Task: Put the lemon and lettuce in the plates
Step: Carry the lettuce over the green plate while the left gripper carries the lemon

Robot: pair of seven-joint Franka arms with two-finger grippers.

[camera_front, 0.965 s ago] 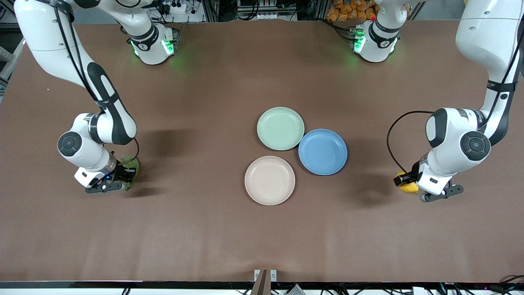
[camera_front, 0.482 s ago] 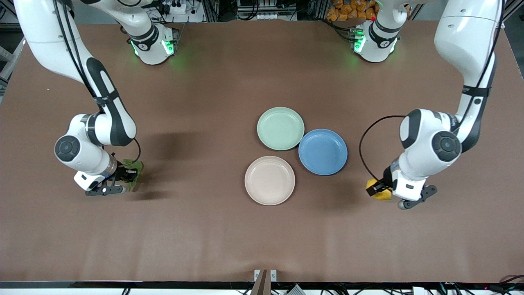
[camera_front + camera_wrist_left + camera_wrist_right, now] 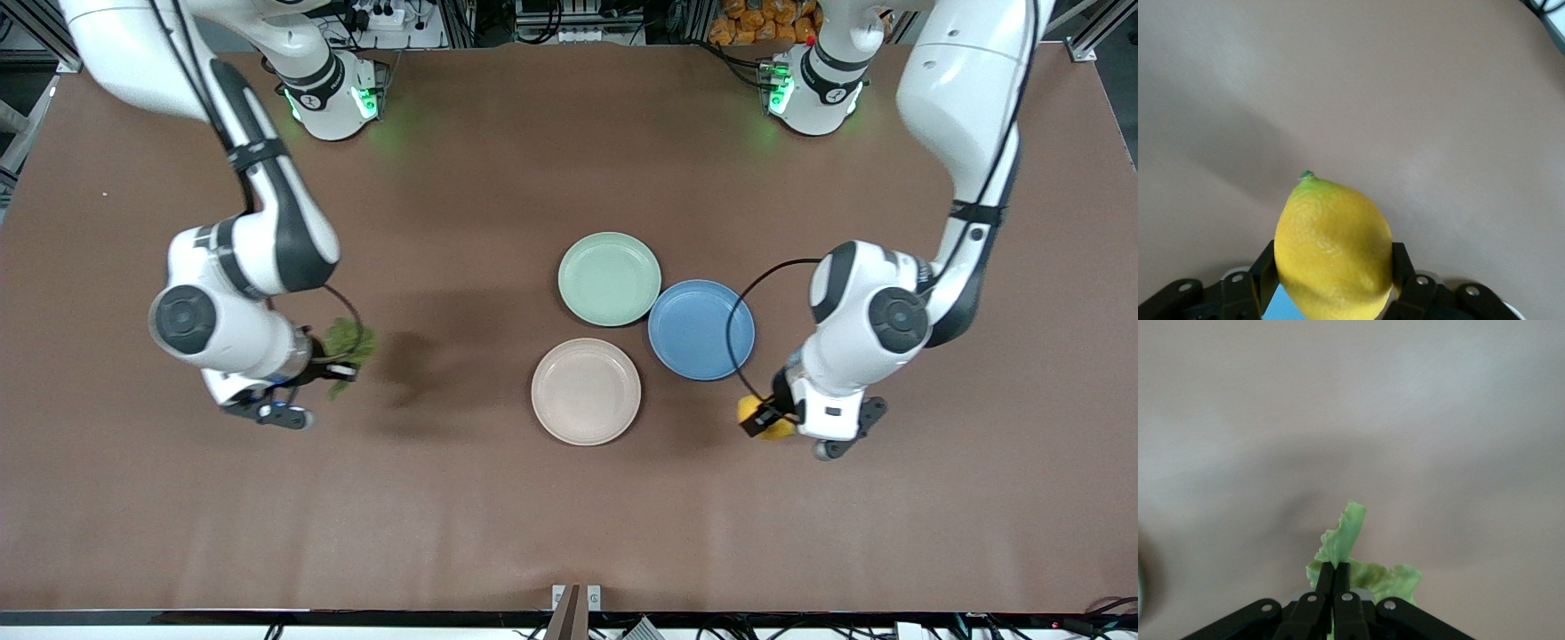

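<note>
My left gripper [image 3: 766, 421] is shut on the yellow lemon [image 3: 765, 418], holding it above the bare table beside the blue plate, toward the left arm's end. The lemon [image 3: 1333, 248] shows low in the left wrist view between the black fingers [image 3: 1403, 270]. My right gripper [image 3: 331, 366] is shut on the green lettuce leaf [image 3: 348, 343], holding it above the bare table toward the right arm's end. The leaf [image 3: 1350, 553] hangs past the closed fingertips [image 3: 1325, 575]. The mint green plate [image 3: 610, 278] and the cream plate [image 3: 586, 391] lie empty mid-table.
A blue plate [image 3: 701, 330] lies touching the mint plate and close to the cream one. The brown table [image 3: 498, 516] has open room nearer the front camera. The arm bases stand at the table's back edge.
The left gripper has carried the lemon toward the plates. The right gripper has lifted the lettuce off the table and moved it toward the plates.
</note>
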